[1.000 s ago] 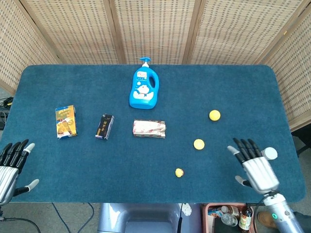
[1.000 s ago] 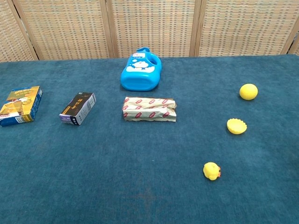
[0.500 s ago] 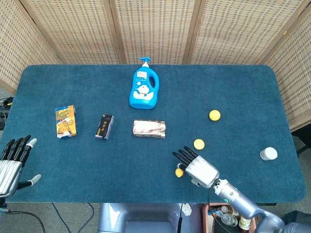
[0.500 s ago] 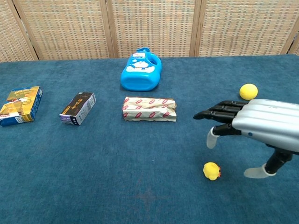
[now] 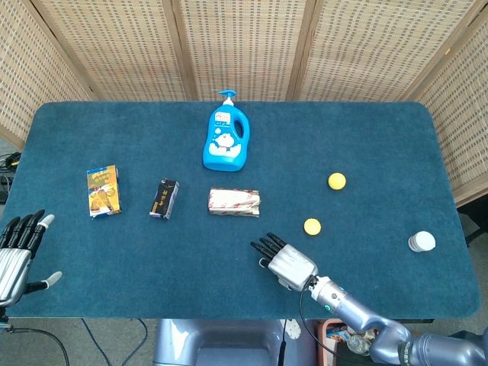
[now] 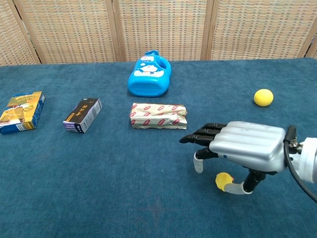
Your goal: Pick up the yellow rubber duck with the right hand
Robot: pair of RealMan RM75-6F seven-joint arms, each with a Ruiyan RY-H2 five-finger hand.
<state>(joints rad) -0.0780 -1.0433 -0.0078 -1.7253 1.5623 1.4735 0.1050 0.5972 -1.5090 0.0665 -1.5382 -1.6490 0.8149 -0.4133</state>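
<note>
Right robot hand hovers palm-down over the duck near the front edge of the bench, fingers stretched out and apart, holding nothing. Thumb tip sits right by the duck; can't tell if it touches. In the head view the duck is hidden under the right robot hand. Left robot hand is at the bench's front-left corner, fingers spread, empty. Also on the bench: blue bottle, foil pack, two small boxes, yellow ball, yellow cup, white bottle.
</note>
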